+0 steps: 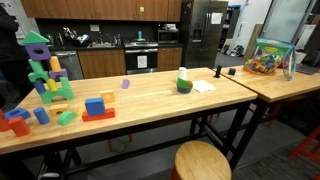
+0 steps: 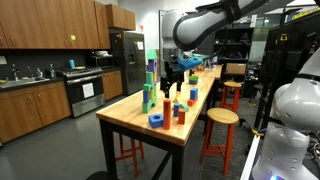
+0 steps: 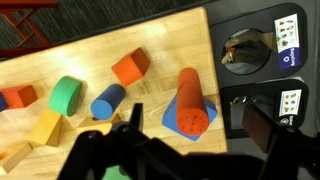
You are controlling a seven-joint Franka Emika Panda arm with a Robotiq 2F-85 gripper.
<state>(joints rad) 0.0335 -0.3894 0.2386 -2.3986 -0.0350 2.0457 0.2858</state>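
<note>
While the jaws hang wide over the red peg (image 3: 188,90) (beside the blue block (image 3: 170,122)), nothing is gripped yet.

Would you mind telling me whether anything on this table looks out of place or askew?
Nothing is spilled or damaged. The block tower looks crooked, its pieces offset, and loose blocks lie scattered beside it.

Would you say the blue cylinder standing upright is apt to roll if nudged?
Probably not: the blue cylinder stands upright on the smooth table, so a sideways nudge should slide or tip it. It looks soft, like foam.
</note>
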